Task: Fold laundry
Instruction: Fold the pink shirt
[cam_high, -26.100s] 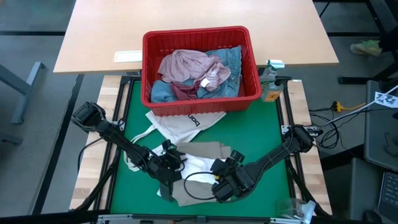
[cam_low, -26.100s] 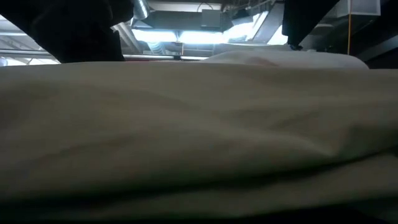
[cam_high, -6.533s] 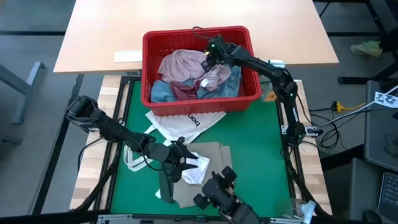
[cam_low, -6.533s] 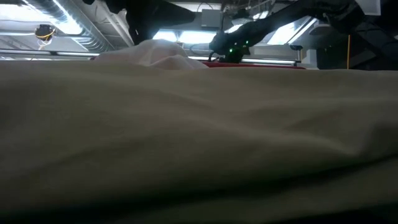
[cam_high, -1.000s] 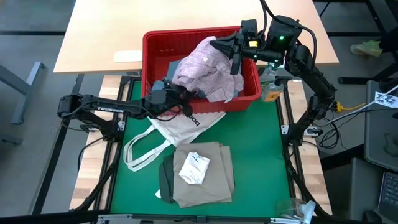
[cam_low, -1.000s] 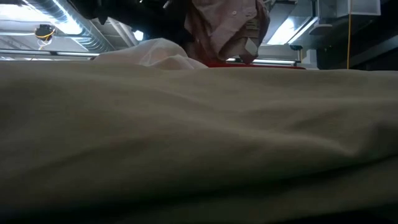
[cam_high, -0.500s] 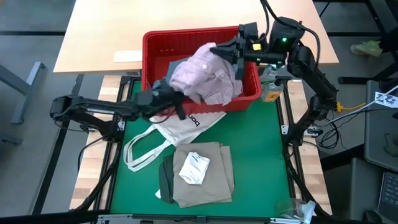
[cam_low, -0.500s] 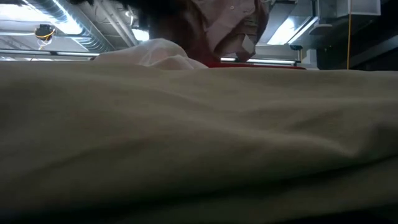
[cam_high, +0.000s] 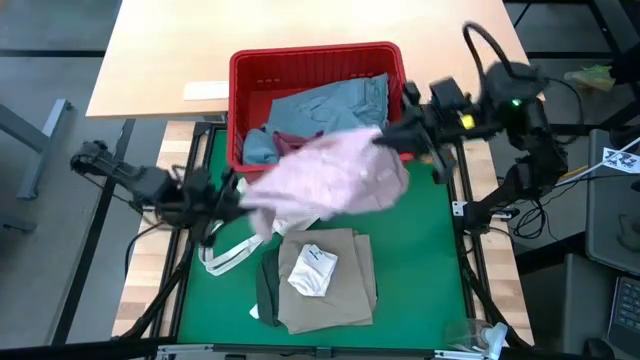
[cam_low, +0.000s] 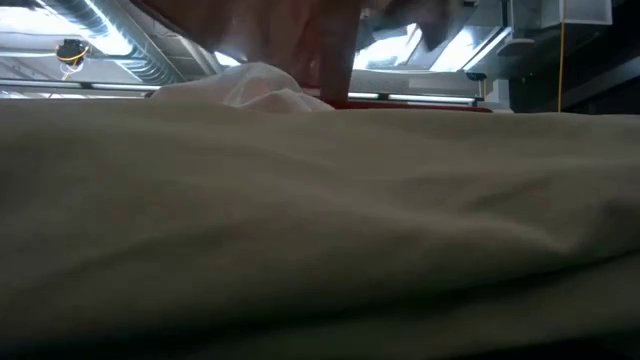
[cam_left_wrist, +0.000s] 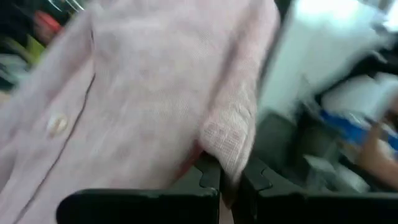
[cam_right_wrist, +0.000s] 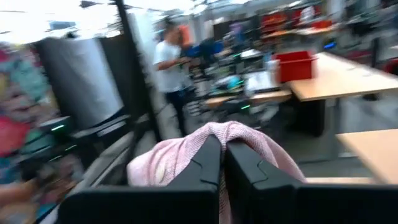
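Red plastic basket (cam_high: 315, 62) with light blue denim jeans (cam_high: 325, 105) inside.

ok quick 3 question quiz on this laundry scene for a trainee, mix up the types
1. True or false: both tools are shut on the pink shirt.
2. What lies on the folded beige trousers? A white garment B jeans C tote bag
3. Fill in: the red basket still holds a light blue ____ garment.

Key:
1. True: left tool and right tool each pinch an edge.
2. A, the white garment.
3. denim
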